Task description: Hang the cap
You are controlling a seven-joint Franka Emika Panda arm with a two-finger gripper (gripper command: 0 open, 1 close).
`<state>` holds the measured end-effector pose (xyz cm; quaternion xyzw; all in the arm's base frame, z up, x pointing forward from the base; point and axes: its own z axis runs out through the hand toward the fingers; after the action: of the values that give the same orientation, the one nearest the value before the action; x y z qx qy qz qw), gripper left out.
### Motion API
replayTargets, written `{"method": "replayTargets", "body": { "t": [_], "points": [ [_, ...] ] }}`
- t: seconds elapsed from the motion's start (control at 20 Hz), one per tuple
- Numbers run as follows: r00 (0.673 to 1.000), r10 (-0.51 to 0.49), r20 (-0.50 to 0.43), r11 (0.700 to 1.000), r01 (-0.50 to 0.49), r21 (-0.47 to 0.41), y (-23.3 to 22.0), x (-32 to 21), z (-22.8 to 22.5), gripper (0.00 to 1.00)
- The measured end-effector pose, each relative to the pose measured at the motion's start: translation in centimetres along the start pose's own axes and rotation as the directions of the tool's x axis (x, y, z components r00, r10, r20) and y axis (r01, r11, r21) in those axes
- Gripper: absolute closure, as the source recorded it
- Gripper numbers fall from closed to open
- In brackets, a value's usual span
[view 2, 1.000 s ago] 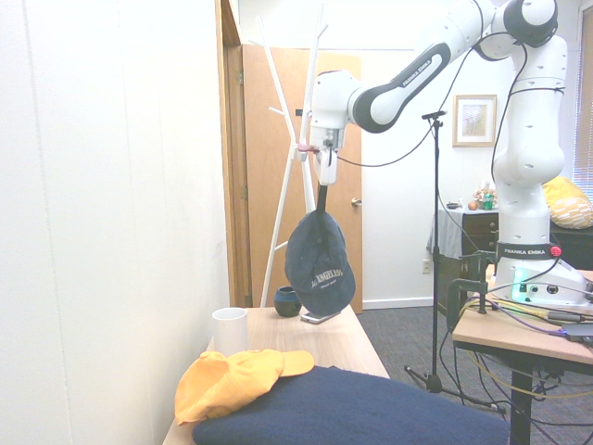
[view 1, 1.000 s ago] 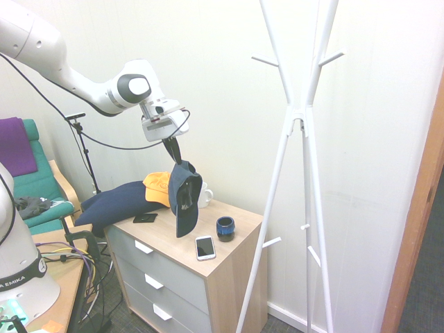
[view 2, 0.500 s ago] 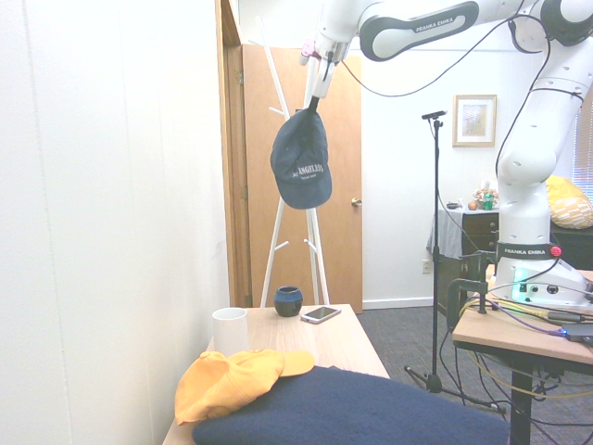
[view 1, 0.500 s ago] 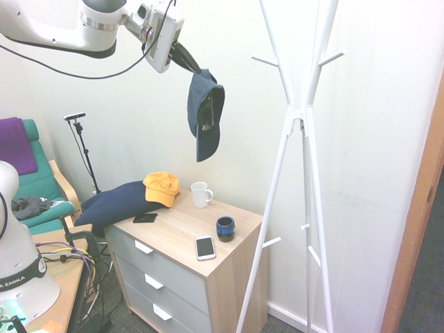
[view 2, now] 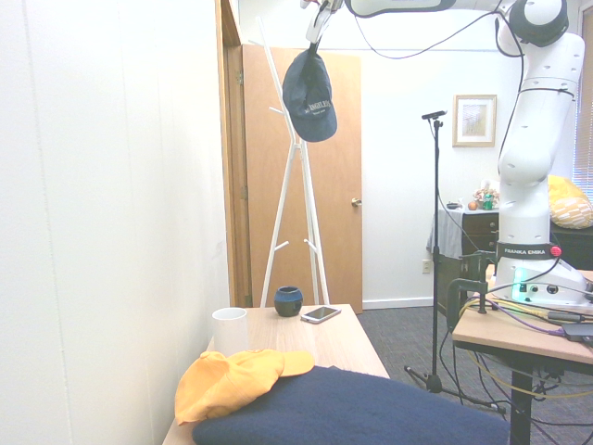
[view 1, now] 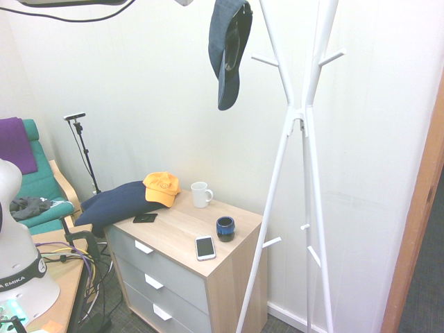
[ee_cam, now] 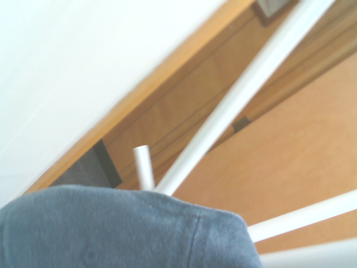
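The cap (view 1: 227,48) hangs high in the air, just beside the rack (view 1: 295,118), level with its upper pegs and near one of them; contact cannot be told. In the wrist view the cap's cloth (ee_cam: 122,229) fills the lower part, with a white peg (ee_cam: 144,166) and a pole close past it. Below, open air separates the cap from the dresser (view 1: 173,232), where a mug (view 1: 200,194), a small pot (view 1: 225,227), a phone (view 1: 205,247), an orange cap (view 1: 161,188) and a cushion (view 1: 114,202) lie well clear. The gripper (view 2: 318,20), at the picture's top edge, is clamped tight on the cap's upper edge, and the cap dangles from it.
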<state>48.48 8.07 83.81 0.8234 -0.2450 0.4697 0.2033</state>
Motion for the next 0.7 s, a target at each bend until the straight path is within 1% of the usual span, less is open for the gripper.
{"method": "replayTargets", "body": {
  "t": [0.15, 0.25, 0.55, 0.7],
  "points": [
    [0.999, 0.025, 0.030, 1.000, -0.025, -0.016, 0.4, 1.0, 3.3, 1.00],
    [0.999, 0.027, 0.035, 0.999, -0.026, -0.021, 0.6, 1.0, 4.7, 1.00],
    [0.996, 0.004, 0.084, 0.999, -0.001, -0.038, 0.1, -1.7, 8.4, 1.00],
    [0.996, 0.003, 0.095, 0.999, 0.001, -0.043, 0.1, -2.3, 9.3, 1.00]
  ]
}}
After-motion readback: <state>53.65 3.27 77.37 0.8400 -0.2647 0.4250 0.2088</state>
